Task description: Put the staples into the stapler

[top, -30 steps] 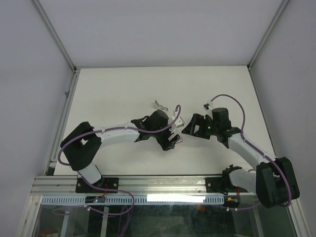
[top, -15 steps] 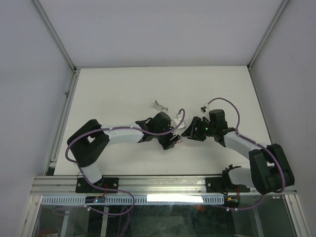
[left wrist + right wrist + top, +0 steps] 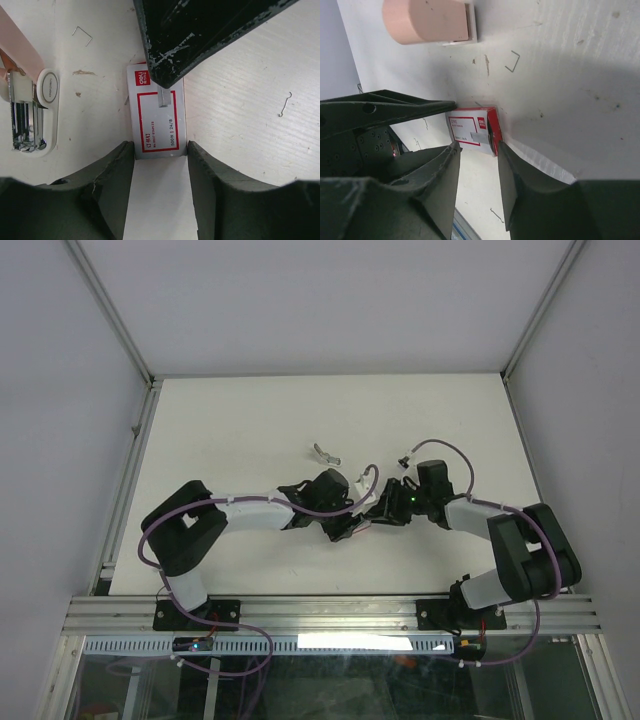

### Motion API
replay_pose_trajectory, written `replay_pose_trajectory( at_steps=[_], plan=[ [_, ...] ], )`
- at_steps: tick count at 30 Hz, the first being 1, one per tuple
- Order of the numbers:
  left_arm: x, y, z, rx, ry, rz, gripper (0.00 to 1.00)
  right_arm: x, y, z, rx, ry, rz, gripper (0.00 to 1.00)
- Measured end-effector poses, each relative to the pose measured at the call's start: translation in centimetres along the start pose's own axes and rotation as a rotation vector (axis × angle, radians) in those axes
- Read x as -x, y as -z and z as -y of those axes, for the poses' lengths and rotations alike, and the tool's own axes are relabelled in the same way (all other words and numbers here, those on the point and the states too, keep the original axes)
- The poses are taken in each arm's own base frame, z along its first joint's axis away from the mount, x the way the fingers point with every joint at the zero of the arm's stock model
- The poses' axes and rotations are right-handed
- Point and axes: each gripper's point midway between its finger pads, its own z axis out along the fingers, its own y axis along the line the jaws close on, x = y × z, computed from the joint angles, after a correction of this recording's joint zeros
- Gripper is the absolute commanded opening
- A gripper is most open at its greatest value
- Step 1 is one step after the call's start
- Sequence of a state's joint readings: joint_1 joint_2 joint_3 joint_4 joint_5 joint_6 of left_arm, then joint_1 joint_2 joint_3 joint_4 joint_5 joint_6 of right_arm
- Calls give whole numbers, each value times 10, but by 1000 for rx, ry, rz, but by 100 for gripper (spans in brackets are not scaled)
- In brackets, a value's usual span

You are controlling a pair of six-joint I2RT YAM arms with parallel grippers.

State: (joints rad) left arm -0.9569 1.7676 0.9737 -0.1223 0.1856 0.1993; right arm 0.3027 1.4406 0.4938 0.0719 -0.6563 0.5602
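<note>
Now right hand [image 3: 374, 513] nearer staple box [image 3: 159, 127]

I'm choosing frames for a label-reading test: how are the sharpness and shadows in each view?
Left wrist: evenly lit, the staple box print crisp, the stapler sharp but cut by the frame edge. Right wrist: a broad soft shadow covers the table right of the box, and the near fingers look soft. Top external: even light, both things too small to read.

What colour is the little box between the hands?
Red and white: the little box has a white top with a red frame. Best seen from the left wrist.
</note>
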Motion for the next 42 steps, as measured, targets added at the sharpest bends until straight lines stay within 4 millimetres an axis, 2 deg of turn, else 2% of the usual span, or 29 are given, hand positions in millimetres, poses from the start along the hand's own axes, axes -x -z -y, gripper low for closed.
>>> replay_pose_trajectory(
  at_steps=[10,17,21,28,42],
  plan=[
    [0,-1,1,-2,-13,-2,44,2,-5,-4,19,12,-9,35],
    [0,-2,1,-2,-15,-4,50,3,-6,-4,21,16,-7,35],
    [1,-3,2,-2,-16,-6,44,1,-8,-5,23,21,-14,33],
    [0,-3,2,2,-26,-17,40,-3,-13,-4,24,26,-31,30],
    [-1,-3,0,10,-27,-32,42,-6,-18,-7,20,49,-38,29]
  ],
)
